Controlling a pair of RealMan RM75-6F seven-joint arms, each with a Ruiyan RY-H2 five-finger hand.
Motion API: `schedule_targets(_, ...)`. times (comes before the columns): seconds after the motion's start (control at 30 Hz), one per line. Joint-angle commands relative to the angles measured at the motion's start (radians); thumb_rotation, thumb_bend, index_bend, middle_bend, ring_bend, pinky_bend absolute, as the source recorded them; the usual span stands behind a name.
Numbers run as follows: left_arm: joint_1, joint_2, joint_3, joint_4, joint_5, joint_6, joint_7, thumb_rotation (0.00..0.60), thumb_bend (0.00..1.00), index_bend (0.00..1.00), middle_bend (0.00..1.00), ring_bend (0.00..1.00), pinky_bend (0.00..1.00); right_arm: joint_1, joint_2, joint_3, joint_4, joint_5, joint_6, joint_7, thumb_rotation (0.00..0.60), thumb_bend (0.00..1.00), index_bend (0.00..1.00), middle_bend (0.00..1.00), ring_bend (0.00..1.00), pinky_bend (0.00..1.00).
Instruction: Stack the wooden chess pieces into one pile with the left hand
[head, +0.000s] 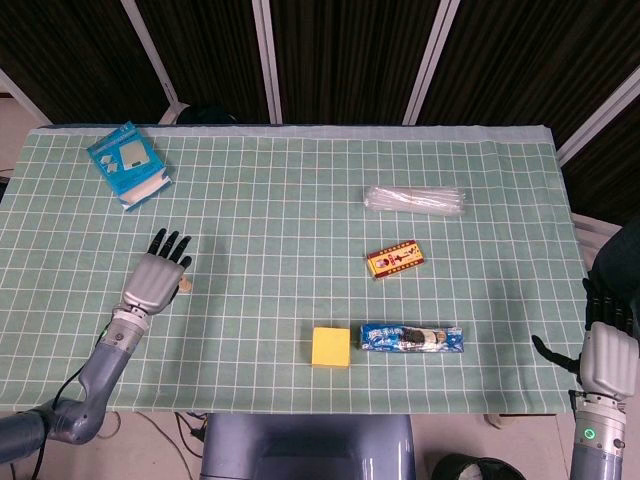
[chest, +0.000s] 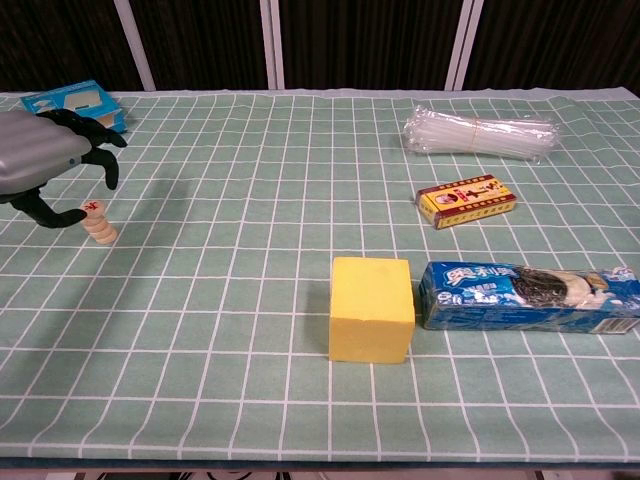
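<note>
A small leaning pile of round wooden chess pieces (chest: 98, 223) stands on the green checked cloth at the left, its top disc marked in red. In the head view only a sliver of the pile (head: 186, 285) shows beside my left hand (head: 156, 276). In the chest view my left hand (chest: 45, 160) hovers just above and to the left of the pile, fingers spread apart, thumb tip close to the top disc without holding it. My right hand (head: 607, 352) hangs off the table's right front corner, fingers apart, holding nothing.
A yellow block (chest: 372, 308) and a blue snack packet (chest: 525, 296) lie at the front centre. Behind them are a red-yellow box (chest: 466, 199) and a clear bag of sticks (chest: 480, 134). A blue box (head: 128, 164) sits at the far left.
</note>
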Motion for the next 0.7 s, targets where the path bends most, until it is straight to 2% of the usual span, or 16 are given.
schedule_targets(0.03, 0.014, 0.033, -0.005, -0.038, 0.022, 0.033, -0.02, 0.6, 0.34, 0.35, 0.07, 0.0, 0.0, 0.001, 0.0, -0.001, 0.001, -0.001, 0.0, -0.002, 0.6, 0.23, 0.02, 0.01, 0.0, 0.0)
schedule_targets(0.17, 0.044, 0.096, -0.007, -0.103, 0.053, 0.094, -0.05, 0.6, 0.33, 0.32, 0.07, 0.0, 0.0, 0.001, -0.002, -0.001, 0.002, -0.004, 0.002, -0.003, 0.6, 0.23, 0.02, 0.01, 0.0, 0.0)
schedule_targets(0.37, 0.131, 0.203, 0.007, -0.18, 0.1, 0.203, -0.16, 0.6, 0.32, 0.18, 0.05, 0.0, 0.0, 0.001, -0.002, -0.001, 0.004, -0.011, 0.007, -0.001, 0.6, 0.23, 0.02, 0.01, 0.0, 0.0)
schedule_targets(0.57, 0.241, 0.287, 0.038, -0.185, 0.162, 0.323, -0.331, 0.6, 0.31, 0.03, 0.04, 0.0, 0.0, 0.003, -0.001, -0.01, 0.022, -0.06, 0.021, 0.012, 0.6, 0.23, 0.02, 0.01, 0.0, 0.0)
schedule_targets(0.7, 0.314, 0.32, 0.052, -0.161, 0.188, 0.395, -0.465, 0.6, 0.31, 0.0, 0.03, 0.0, 0.0, 0.007, 0.004, -0.027, 0.042, -0.113, 0.021, 0.034, 0.6, 0.23, 0.02, 0.01, 0.0, 0.0)
